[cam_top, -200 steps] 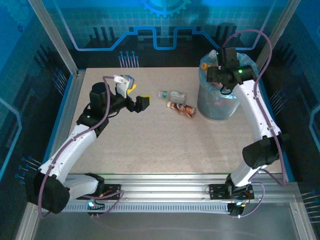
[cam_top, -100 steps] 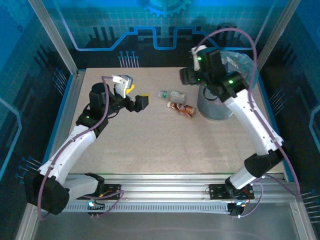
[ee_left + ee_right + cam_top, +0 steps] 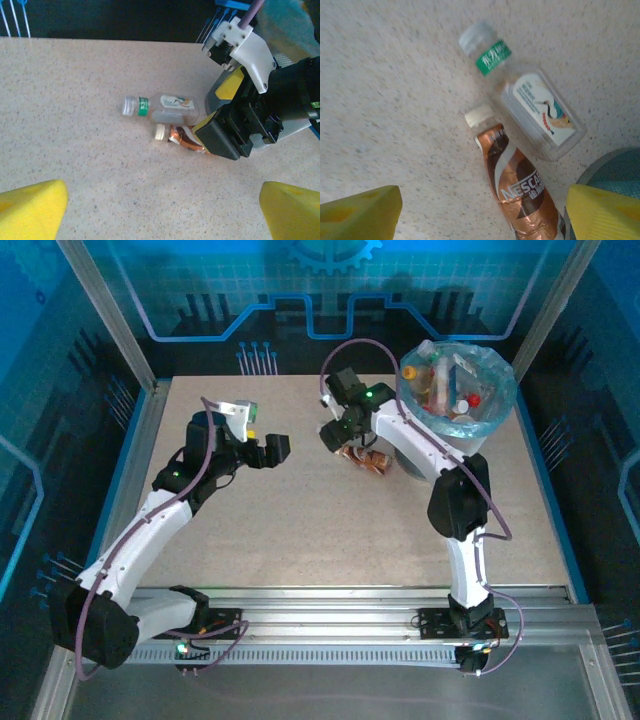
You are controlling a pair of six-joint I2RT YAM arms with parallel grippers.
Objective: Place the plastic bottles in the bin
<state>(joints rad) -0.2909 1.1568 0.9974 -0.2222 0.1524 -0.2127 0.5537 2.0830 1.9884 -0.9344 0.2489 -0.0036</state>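
On the surface [image 3: 300, 530] lay one clear bottle [image 3: 530, 100] and one brown bottle [image 3: 517, 190], so two. One bin [image 3: 497, 410] held more bottles [image 3: 455, 380], too jumbled to count.

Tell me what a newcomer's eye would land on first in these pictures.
First, the bin at the far right corner of the table, its blue liner heaped with bottles. Just left of it, two more lie close together on the tabletop: a clear bottle with a green band and a brown Nescafe bottle. The right arm's fingers hang wide open right above that pair.
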